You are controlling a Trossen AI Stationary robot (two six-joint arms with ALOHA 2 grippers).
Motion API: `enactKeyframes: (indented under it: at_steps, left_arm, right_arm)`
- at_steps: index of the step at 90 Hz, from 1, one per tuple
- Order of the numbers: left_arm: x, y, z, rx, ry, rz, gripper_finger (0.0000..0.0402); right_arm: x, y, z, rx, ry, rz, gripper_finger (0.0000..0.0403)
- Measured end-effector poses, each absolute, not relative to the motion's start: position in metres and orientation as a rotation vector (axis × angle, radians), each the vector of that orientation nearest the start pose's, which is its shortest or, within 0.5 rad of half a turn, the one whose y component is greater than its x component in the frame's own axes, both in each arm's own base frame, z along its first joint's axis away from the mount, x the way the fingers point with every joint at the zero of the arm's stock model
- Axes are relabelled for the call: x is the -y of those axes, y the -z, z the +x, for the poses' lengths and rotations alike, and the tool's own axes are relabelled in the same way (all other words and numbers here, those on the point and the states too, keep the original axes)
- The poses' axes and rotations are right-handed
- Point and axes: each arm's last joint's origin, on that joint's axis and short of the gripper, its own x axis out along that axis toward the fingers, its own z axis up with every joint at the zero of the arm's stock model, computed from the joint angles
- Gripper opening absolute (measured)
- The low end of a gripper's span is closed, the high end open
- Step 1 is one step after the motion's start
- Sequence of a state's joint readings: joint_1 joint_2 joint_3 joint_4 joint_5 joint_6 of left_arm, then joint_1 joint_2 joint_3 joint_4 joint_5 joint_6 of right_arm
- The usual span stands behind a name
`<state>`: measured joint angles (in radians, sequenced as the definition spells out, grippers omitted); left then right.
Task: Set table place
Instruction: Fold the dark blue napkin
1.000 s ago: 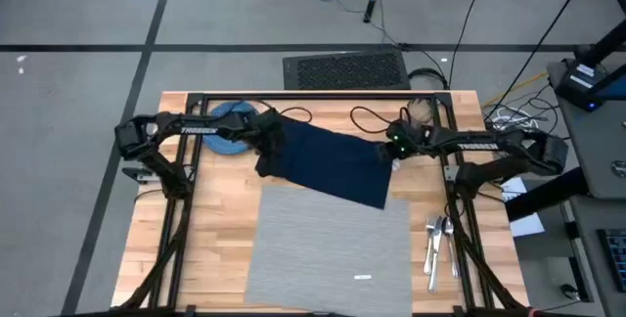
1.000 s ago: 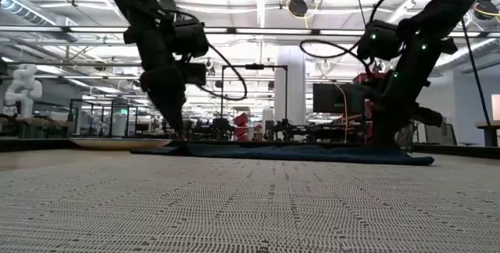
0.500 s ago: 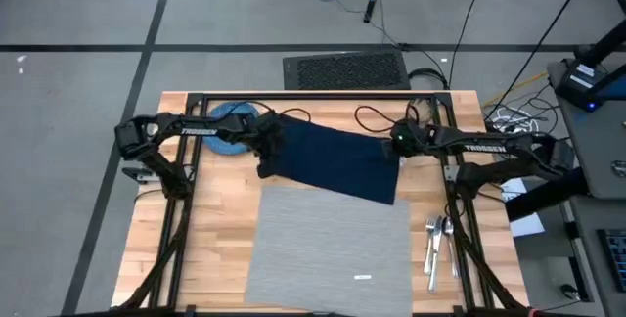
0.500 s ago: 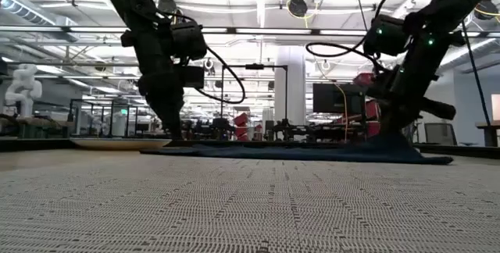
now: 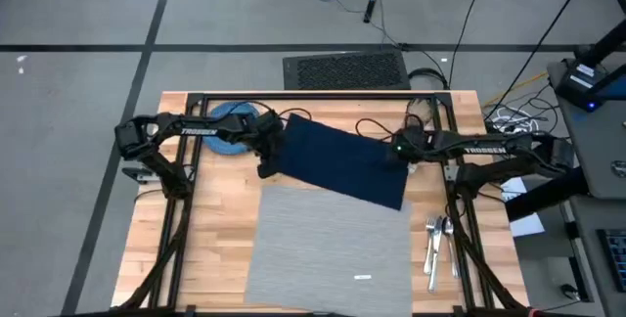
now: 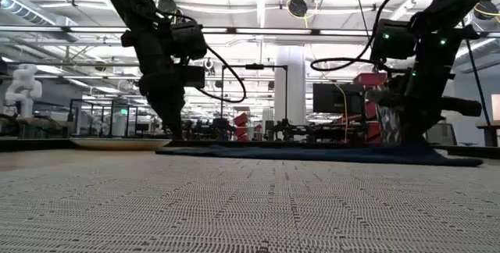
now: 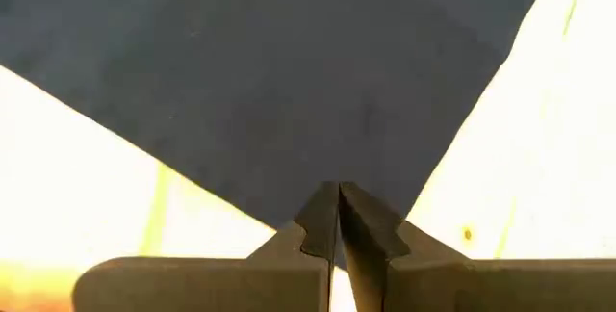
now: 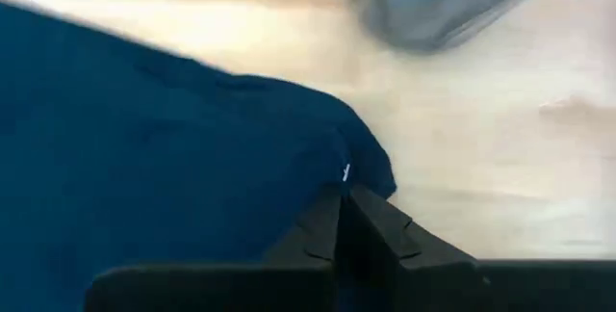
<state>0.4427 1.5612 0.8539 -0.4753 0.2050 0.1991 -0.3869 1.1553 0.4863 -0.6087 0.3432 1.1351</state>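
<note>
Right now both arms are spreading the navy napkin (image 5: 344, 162) just behind the grey placemat (image 5: 331, 247). The left gripper (image 5: 266, 168) and right gripper (image 5: 403, 158) each pinch a napkin corner. Next, I'd guess, lay it flat and let go.

The left gripper (image 7: 338, 218) has its two dark fingers pressed tight together, pinching the corner of a dark navy cloth (image 7: 279, 81) right where the cloth's point meets the fingertips. The cloth spreads out wide from that pinched corner and fills most of the view, pretty flat with no real wrinkles showing. On both sides of it there's just bare table (image 7: 539, 168), light wood blown out bright with a faint seam or two between the strips.
</note>
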Motion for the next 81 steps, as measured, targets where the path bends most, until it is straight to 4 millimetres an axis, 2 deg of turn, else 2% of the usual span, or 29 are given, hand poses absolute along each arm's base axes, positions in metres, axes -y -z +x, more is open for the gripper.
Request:
enactKeyframes:
  at_steps: [13,22,30,41,56,67,81]
  left_arm:
    - [-0.115,-0.166,0.256,-1.116,-0.111,-0.197,0.0]
    - [-0.116,-0.166,0.257,-1.109,-0.141,-0.212,0.0]
    - [-0.117,-0.165,0.255,-1.12,-0.192,-0.293,0.0004]
    - [-0.12,-0.164,0.249,-1.148,-0.277,-0.442,0.0025]
    - [-0.125,-0.164,0.246,-1.125,-0.3,-0.584,0.007]
    - [-0.129,-0.16,0.245,-1.13,-0.346,-0.65,0.0096]
    - [-0.127,-0.144,0.243,-1.16,-0.359,-0.713,0.0109]
  right_arm:
    - [0.074,-0.15,0.157,-0.767,1.275,0.957,0.003]
    - [0.075,-0.151,0.159,-0.742,1.255,0.956,0.0067]
    - [0.076,-0.153,0.164,-0.701,1.213,0.974,0.0108]
    - [0.079,-0.157,0.172,-0.617,1.155,1.0,0.0169]
    - [0.083,-0.163,0.181,-0.524,1.082,1.02,0.0237]
    - [0.084,-0.165,0.182,-0.508,1.05,1.043,0.0262]
    - [0.082,-0.164,0.183,-0.529,1.012,1.068,0.0269]
